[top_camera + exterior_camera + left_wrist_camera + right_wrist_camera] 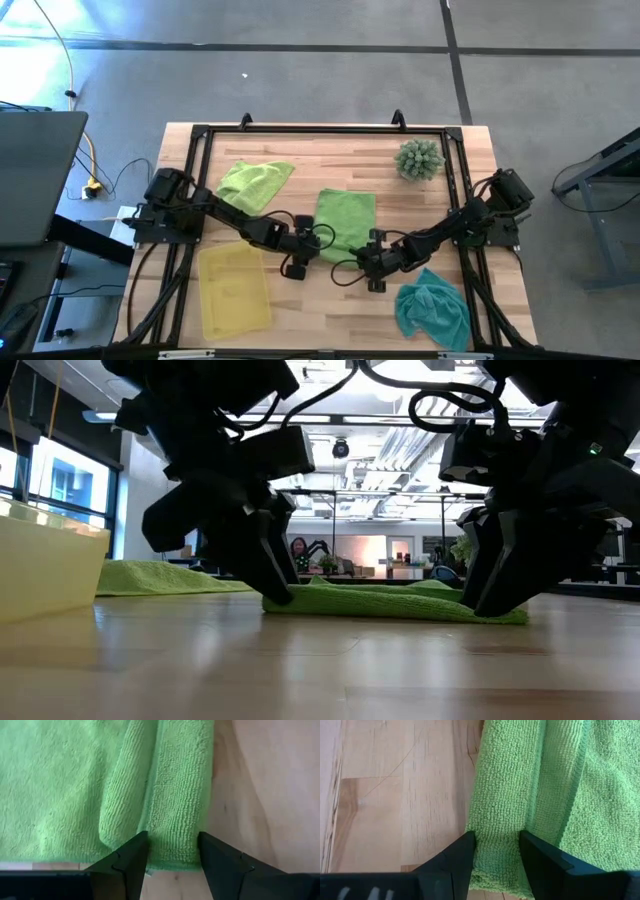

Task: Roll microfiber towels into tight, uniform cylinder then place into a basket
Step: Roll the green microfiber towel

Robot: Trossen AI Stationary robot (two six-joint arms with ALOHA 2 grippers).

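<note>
Middle towel: we see a lime green microfiber towel (346,222) lying flat at the centre of the desk (330,310), its near edge folded over into a narrow band.
Left claw: our left claw (297,262) is down at the near left corner of that towel; in the left wrist view the folded band (175,820) sits between the two fingers (131,862), which stand partly open and close against it on both sides.
Right claw: our right claw (372,270) is down at the near right corner of the same towel; its fingers (456,860) also stand partly open with the folded band (500,840) between them.
Low view: we see both claws (262,575) (500,575) planted on the two ends of the towel (390,602), which lies low on the wood.
Second lime towel: a crumpled one (254,182) lies far left on the desk, apart from the claws.
Teal towel: it (432,306) is bunched at the near right corner of the desk.
Basket: the yellow basket (234,290) sits near left, just left of the left claw, with no towel in it.
Plant: a spiky green ball plant (418,159) stands far right.
Room: a person (298,552) shows far behind the desk in the low view.
</note>
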